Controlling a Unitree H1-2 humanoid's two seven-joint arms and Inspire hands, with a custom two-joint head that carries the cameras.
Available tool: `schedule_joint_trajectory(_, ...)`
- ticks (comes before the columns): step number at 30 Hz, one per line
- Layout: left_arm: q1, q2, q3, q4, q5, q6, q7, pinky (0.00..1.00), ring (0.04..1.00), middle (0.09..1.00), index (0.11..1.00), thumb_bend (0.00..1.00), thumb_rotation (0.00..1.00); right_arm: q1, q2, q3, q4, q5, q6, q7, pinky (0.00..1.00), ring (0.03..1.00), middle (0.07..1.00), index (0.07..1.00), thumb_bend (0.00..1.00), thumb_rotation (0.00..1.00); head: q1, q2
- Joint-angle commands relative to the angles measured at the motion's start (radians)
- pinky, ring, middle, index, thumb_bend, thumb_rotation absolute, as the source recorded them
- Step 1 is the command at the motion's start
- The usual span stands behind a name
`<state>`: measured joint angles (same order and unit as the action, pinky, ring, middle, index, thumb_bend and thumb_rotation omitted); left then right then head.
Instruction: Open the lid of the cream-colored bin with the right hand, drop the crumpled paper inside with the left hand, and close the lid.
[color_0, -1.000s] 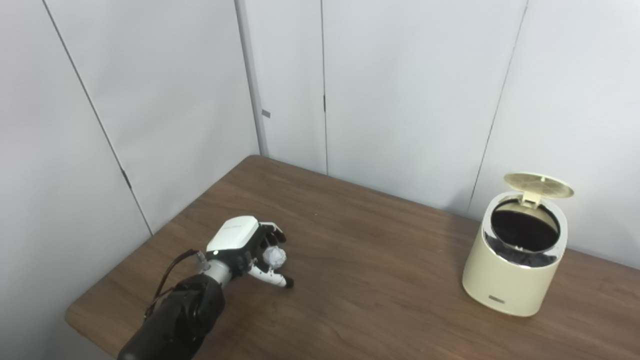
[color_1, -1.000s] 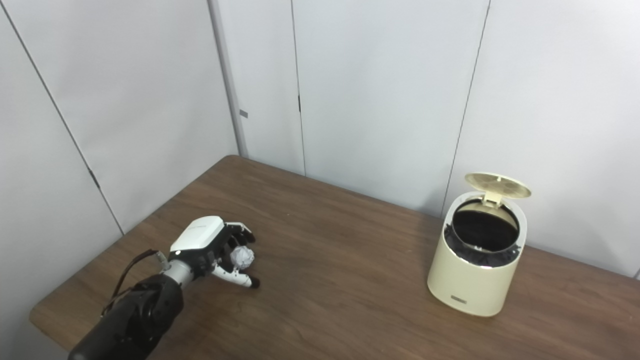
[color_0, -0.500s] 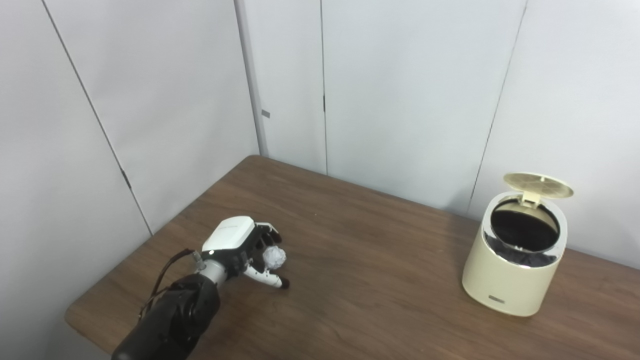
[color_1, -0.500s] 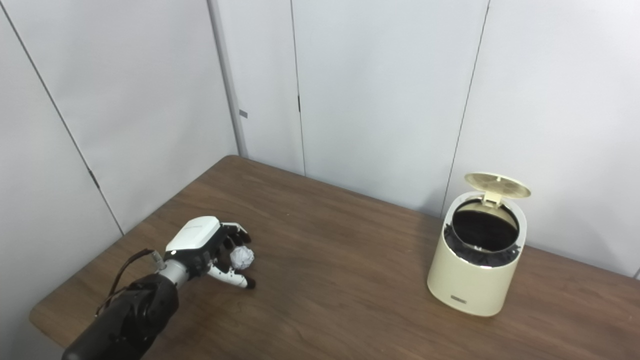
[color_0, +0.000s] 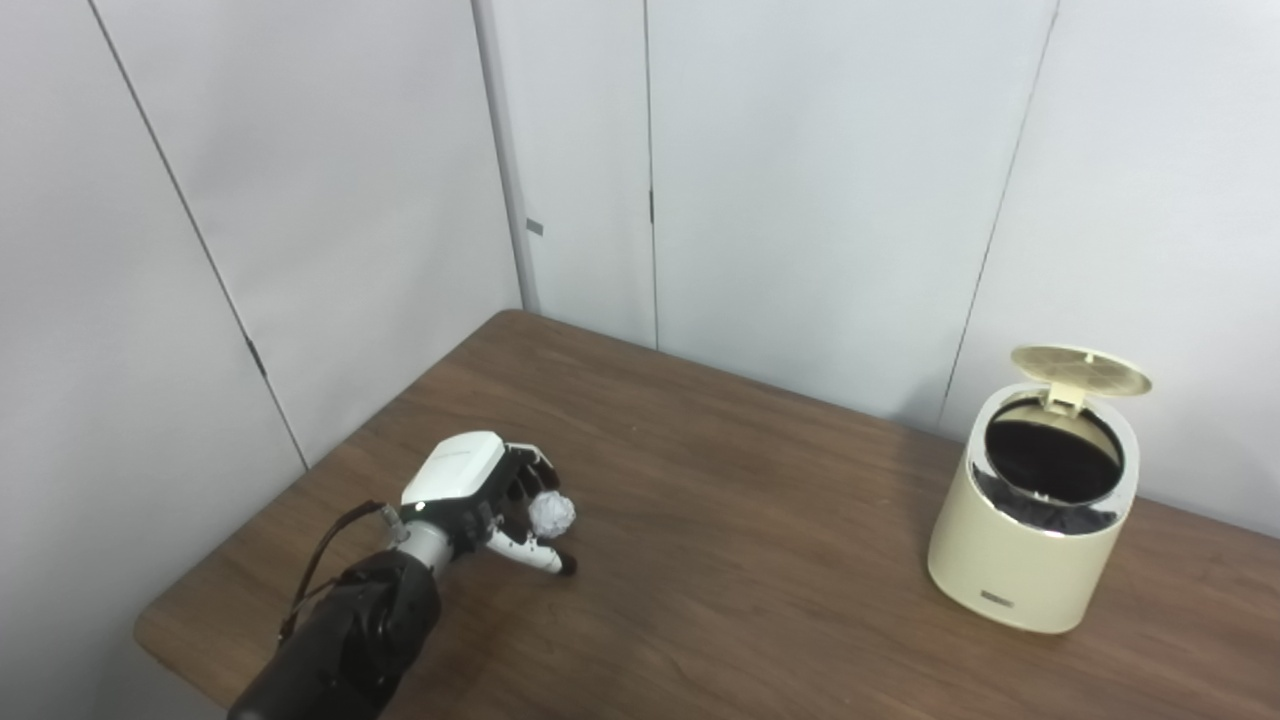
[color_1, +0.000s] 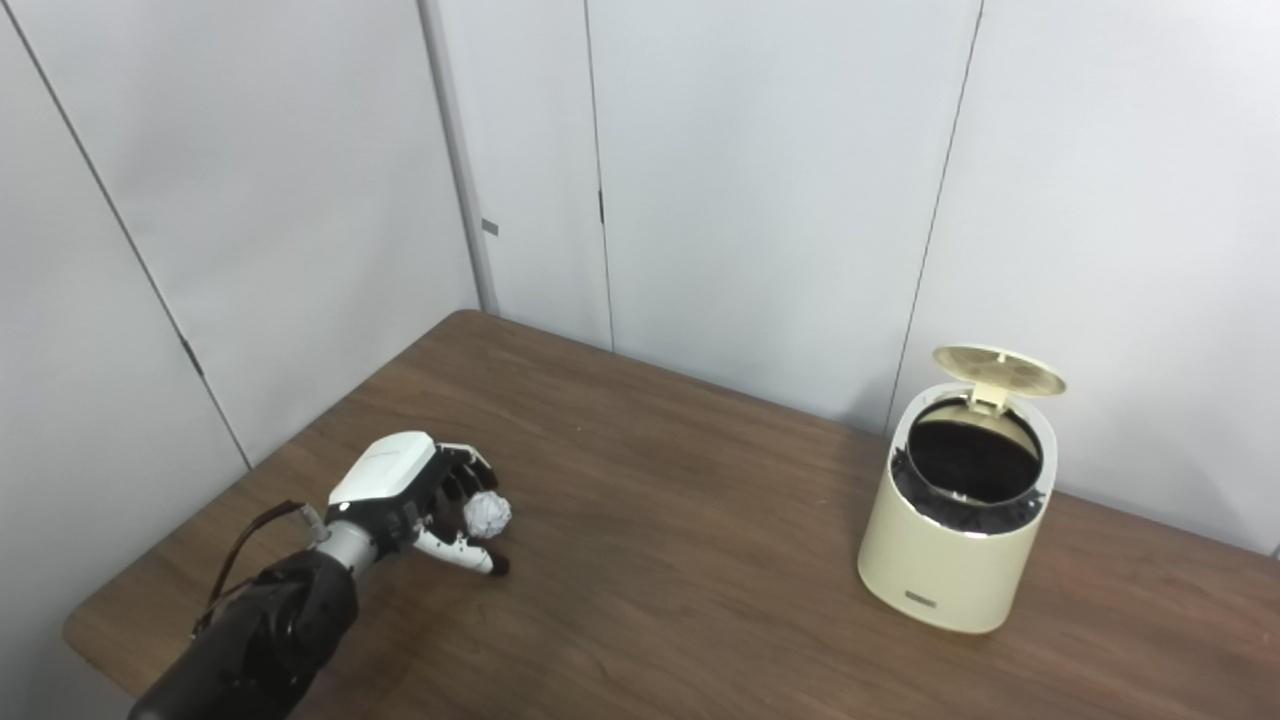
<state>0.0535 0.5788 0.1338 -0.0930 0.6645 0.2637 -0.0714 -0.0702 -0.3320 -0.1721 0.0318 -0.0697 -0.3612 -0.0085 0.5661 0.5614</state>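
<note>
A white ball of crumpled paper (color_0: 552, 513) lies on the brown table (color_0: 760, 540) near its left end. My left hand (color_0: 478, 490) is right beside it, its curled fingers (color_0: 525, 475) touching the ball from the left and its thumb (color_0: 535, 560) stretched out below; the hand is open, with no grip on the paper. The cream-colored bin (color_0: 1030, 560) stands far to the right, its round lid (color_0: 1080, 367) tipped up at the back and the dark inside showing. My right hand is out of view.
Grey panel walls (color_0: 800, 200) close off the table at the back and left. The table's left corner edge (color_0: 150, 635) lies just behind my left forearm (color_0: 350, 640). A wide stretch of bare wood separates the paper from the bin.
My left hand has drawn back a little toward the left, while the paper ball stayed where it was. The bin and its raised lid have not moved; the picture shifted slightly.
</note>
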Motion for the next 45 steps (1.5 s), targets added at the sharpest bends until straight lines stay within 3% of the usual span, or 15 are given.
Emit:
schedule_joint_trajectory(1,0.02,0.006,0.004,0.036,0.0,0.023,0.009,0.51,0.556,0.583,0.617,0.94,0.0,-0.016,-0.013,-0.013,-0.041,0.007,-0.019,-0.004,0.47,0.682,0.733,0.752,1.0,0.81,-0.001,0.001)
schedule_joint_trajectory(4,0.012,-0.007,-0.001,0.05,-0.009,0.011,0.039,0.46,0.502,0.532,0.58,0.9,0.0,-0.014,-0.013,-0.012,-0.046,0.02,-0.018,0.003,0.47,0.682,0.734,0.751,1.0,0.8,-0.001,0.003)
schedule_joint_trajectory(5,0.01,-0.011,-0.002,0.055,-0.012,0.004,0.05,0.44,0.484,0.493,0.559,0.72,0.0,-0.014,-0.013,-0.012,-0.045,0.02,-0.019,0.002,0.47,0.682,0.734,0.75,1.0,0.8,-0.001,0.003)
schedule_joint_trajectory(6,0.008,-0.013,-0.004,0.059,-0.015,0.0,0.059,0.42,0.467,0.465,0.547,0.6,0.0,-0.013,-0.012,-0.012,-0.044,0.021,-0.019,0.002,0.47,0.68,0.735,0.75,1.0,0.8,-0.002,0.003)
schedule_joint_trajectory(9,0.003,-0.019,-0.006,0.076,-0.026,-0.015,0.083,0.4,0.442,0.449,0.531,0.53,0.0,-0.013,-0.012,-0.013,-0.037,0.021,-0.03,0.001,0.48,0.682,0.735,0.75,1.0,0.79,-0.002,0.004)
schedule_joint_trajectory(15,-0.003,-0.027,-0.014,0.075,-0.032,0.0,0.088,0.4,0.429,0.468,0.529,0.5,0.0,-0.009,-0.01,-0.015,-0.051,0.014,-0.015,-0.002,0.48,0.679,0.734,0.748,1.0,0.8,-0.003,0.005)
schedule_joint_trajectory(30,0.006,-0.022,-0.03,0.088,-0.043,-0.059,0.151,0.36,0.413,0.469,0.506,0.5,0.0,-0.007,-0.003,-0.014,-0.055,0.02,-0.014,-0.002,0.51,0.687,0.736,0.751,1.0,0.8,-0.005,0.003)
schedule_joint_trajectory(45,0.001,-0.022,-0.031,0.045,-0.045,-0.052,0.14,0.35,0.41,0.467,0.521,0.5,0.0,-0.006,0.006,-0.011,-0.056,-0.006,-0.018,-0.009,0.51,0.687,0.732,0.75,1.0,0.8,-0.017,-0.002)
